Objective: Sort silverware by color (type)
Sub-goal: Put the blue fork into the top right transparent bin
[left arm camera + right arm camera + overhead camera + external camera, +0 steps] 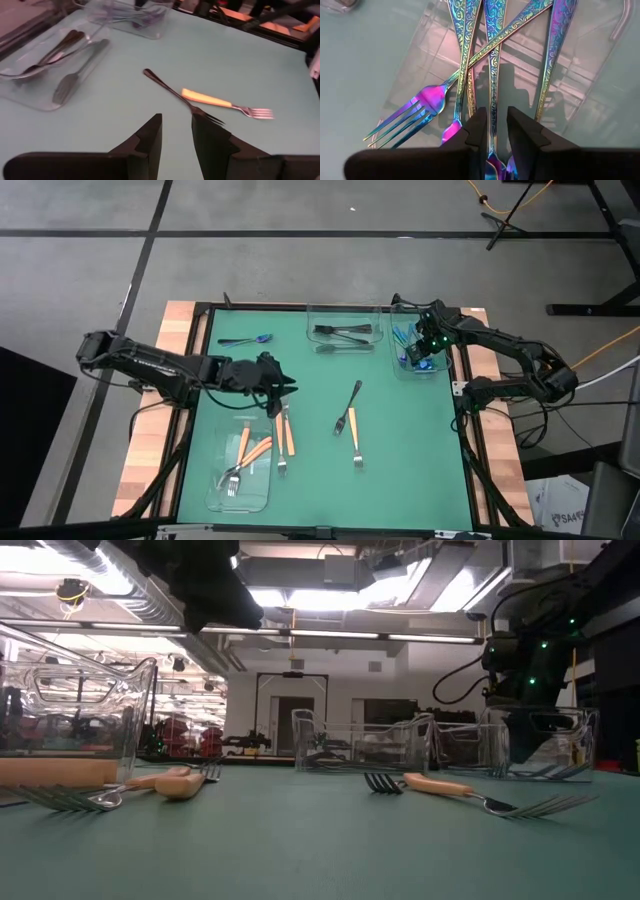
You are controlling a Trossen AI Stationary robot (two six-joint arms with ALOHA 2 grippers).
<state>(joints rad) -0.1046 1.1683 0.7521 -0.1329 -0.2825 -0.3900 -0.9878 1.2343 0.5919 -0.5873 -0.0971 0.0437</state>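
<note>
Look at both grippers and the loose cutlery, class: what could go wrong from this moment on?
1. The right gripper sits low over the iridescent utensils in their clear tray, fingers slightly apart with a handle between them; lifting away could drag a piece out.
2. On the mat the black fork and an orange-handled fork meet or overlap; the left gripper, open nearby, might nudge or pick both.
</note>
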